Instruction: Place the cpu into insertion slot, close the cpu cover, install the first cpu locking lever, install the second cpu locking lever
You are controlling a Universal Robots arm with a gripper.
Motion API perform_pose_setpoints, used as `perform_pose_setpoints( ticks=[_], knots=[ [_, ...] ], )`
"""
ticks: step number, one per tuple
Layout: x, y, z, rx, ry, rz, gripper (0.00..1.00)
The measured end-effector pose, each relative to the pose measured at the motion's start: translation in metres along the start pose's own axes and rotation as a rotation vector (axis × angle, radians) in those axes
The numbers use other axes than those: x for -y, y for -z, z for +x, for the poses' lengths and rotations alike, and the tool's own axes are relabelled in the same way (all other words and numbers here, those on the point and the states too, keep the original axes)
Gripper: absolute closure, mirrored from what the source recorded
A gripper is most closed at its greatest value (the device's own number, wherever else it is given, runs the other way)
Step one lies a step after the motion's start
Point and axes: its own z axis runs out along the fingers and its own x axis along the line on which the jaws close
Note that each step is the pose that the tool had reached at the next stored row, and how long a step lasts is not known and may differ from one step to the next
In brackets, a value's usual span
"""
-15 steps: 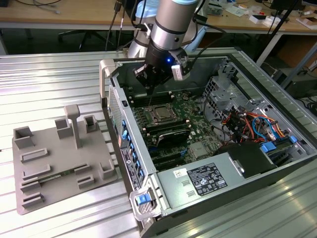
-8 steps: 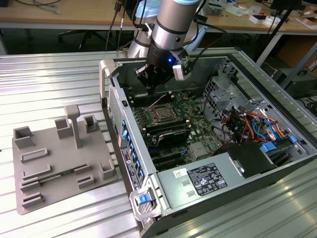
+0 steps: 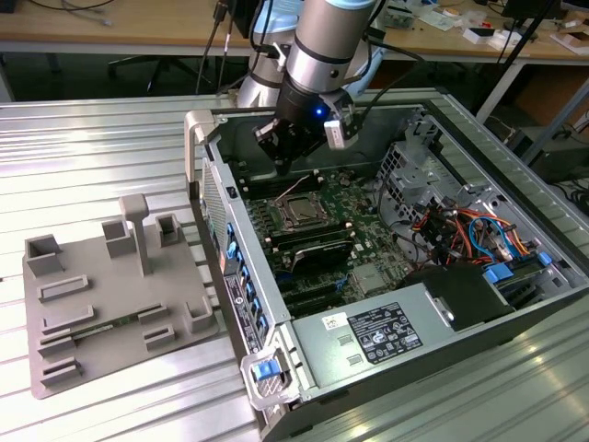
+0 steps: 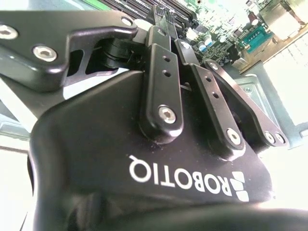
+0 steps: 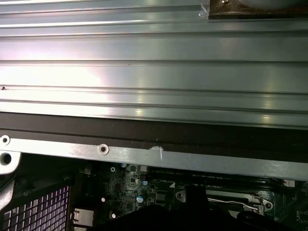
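Note:
In the exterior view my gripper (image 3: pixel 284 164) hangs just above the green motherboard, at the far edge of the insertion slot (image 3: pixel 299 211). The slot is a square with a silvery metal frame around a grey metallic centre. That frame looks like the cpu cover lying flat. Whether the cpu lies under it I cannot tell. The first wrist view shows a silvery wire lever (image 5: pixel 237 201) beside a corner of the slot's frame. The second wrist view shows the gripper's black body (image 4: pixel 144 159) and linkages from behind, with the board beyond.
The open computer case (image 3: pixel 210 184) lies on a ribbed aluminium table (image 3: pixel 101 147). Black memory sticks (image 3: pixel 317 250) sit just in front of the slot. A power supply (image 3: pixel 368 336), coloured cables (image 3: pixel 469 230) and a drive cage (image 3: pixel 414 166) crowd the exterior view's right. A grey fixture plate (image 3: pixel 110 295) lies at its left.

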Motion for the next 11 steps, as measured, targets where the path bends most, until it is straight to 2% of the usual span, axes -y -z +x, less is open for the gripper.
perform_pose_setpoints(
  ticks=[11],
  knots=[
    [0.0012, -0.0004, -0.0008, -0.0001, 0.000, 0.0000, 0.89]
  ],
)
